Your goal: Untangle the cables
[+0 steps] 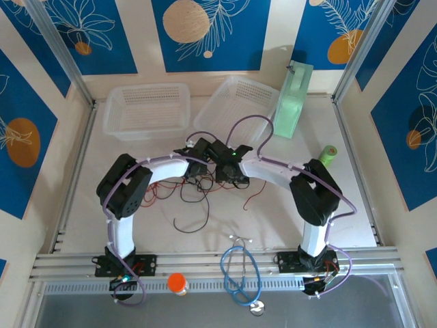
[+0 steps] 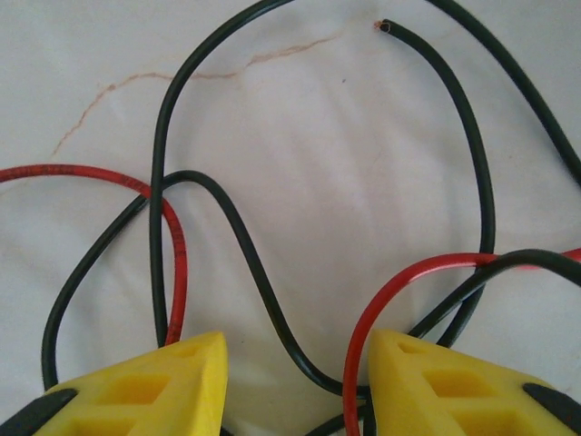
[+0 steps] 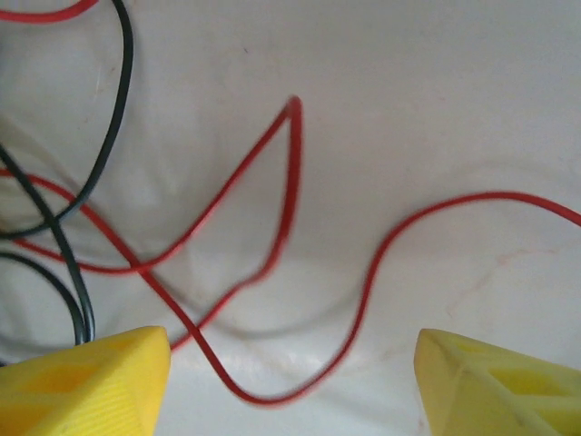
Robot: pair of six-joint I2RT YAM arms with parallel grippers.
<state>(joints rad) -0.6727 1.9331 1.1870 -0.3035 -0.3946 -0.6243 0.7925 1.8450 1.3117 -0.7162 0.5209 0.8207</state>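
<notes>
Red and black cables [image 1: 201,191] sprawl mid-worktop [image 1: 273,212], right under both tools.
A clear basket [image 1: 145,109], a tilted second basket [image 1: 239,102] and a green box [image 1: 292,102] sit well behind them. A blue stethoscope [image 1: 239,273] lies at the near edge. The left tool [image 2: 295,363] is part open, with black and red strands lying loose between its fingers. The right tool [image 3: 292,363] gapes wide astride a red loop, gripping nothing.

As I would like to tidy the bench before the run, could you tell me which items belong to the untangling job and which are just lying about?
Job in hand:
red cables
black cables

Lying about:
left clear basket
right clear basket
green container
green cylinder
blue stethoscope
orange-capped bottle
</notes>
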